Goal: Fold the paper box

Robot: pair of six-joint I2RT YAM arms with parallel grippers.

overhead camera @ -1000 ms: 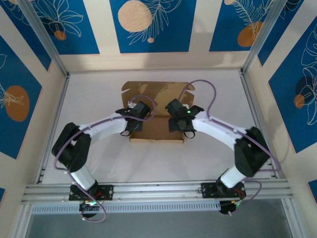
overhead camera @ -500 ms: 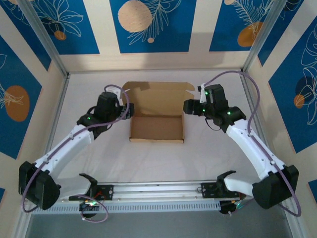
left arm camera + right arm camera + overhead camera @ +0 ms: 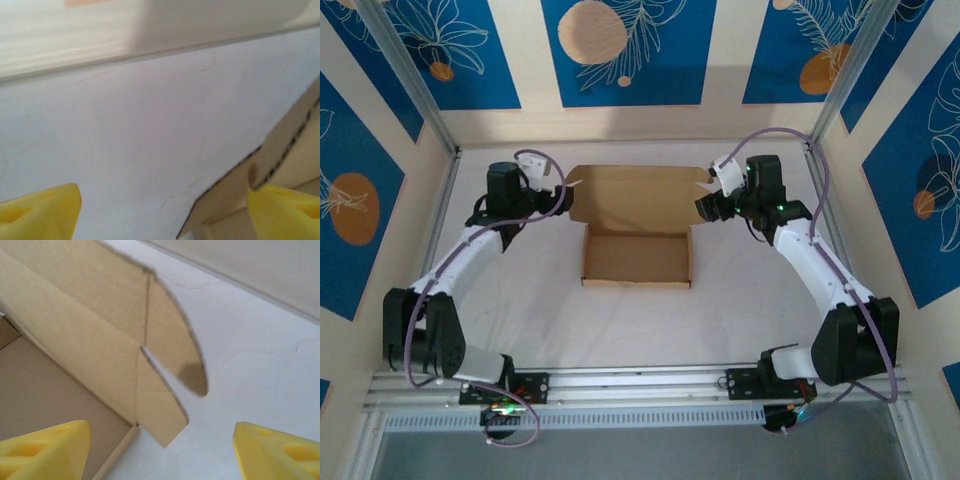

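Top view: box [image 3: 636, 258] sits mid-table [image 3: 620, 320], its tray part w/ low walls nearest the arms and the lid [image 3: 636, 195] open behind it, toward the back. Left gripper [image 3: 552, 176] is just beside the lid's left end and right gripper [image 3: 713, 180] just beside its right end; both are spread, neither clamped on card. Left wrist view: fingertips [image 3: 40, 210] are far apart w/ bare table btwn them. A fluted box corner shows close by the right-hand tip; can't tell if it touches. Right wrist view: tips are wide apart too and hold nothing. The lid stands tilted ahead w/ its rounded tab [image 3: 175, 350], and a lower flap corner pokes into the gap w/o touching either tip. Handling, as a guess: thin card, v. light, so it'll likely skid on the table if pushed from one side only. Panels are stiff but hinge easily at the creases, and edges and tabs crush if pinched hard. Probably best to pinch the lid at both ends near the tabs, one gripper per side, lightly, and swing it on the rear crease. The tabs prob. need steering inside the tray walls.
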